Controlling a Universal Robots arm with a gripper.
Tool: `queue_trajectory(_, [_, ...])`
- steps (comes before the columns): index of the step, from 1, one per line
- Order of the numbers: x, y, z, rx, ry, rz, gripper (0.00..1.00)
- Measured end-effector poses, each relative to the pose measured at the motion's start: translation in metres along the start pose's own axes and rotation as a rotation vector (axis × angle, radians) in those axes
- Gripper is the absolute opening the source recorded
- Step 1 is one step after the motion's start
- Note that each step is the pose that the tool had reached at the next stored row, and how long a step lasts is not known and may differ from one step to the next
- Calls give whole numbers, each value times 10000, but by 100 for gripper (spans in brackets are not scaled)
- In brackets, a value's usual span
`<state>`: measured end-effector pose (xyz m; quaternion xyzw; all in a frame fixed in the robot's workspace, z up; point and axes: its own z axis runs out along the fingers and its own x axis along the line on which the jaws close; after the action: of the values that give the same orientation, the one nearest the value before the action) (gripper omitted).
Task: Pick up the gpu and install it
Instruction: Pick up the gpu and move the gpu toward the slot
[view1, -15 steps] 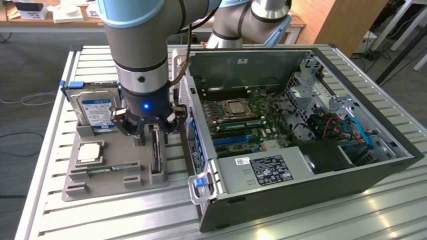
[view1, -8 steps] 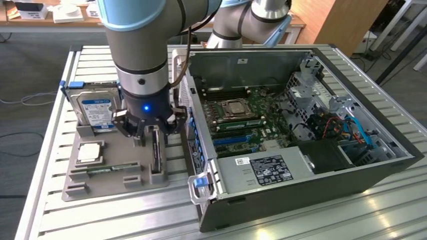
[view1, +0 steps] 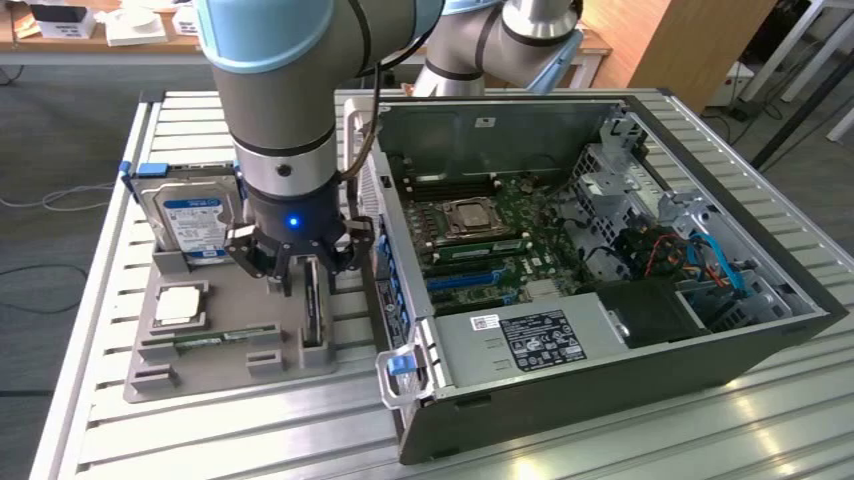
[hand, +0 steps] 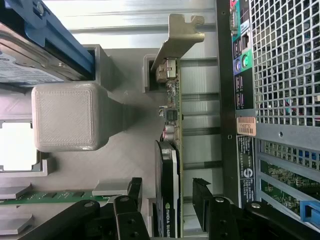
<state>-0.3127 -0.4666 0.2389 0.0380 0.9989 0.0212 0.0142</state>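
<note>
The black end effector (view1: 308, 278) is open, its fingers (hand: 134, 197) straddling the gpu (hand: 167, 200), a thin green-brown circuit board with a glossy black cooler face and a bent silver end bracket. The card stands on edge in a slot of the matte grey printed plastic holder (view1: 200, 375), at nine o'clock of the open black metal computer case (view1: 747, 340) in the exterior view. The likely risk is an off-centre squeeze on the slick cooler tilting the card, which could jam it in the slot or drag the holder across the slatted aluminium tabletop (view1: 94, 300).
</note>
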Motion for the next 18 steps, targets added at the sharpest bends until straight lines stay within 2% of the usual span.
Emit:
queue_trajectory(6, [16,67,24,-2,-1,6,53])
queue_trajectory(10, [21,69,74,-1,0,8,53])
queue_trajectory(18, [22,69,77,-1,0,9,53])
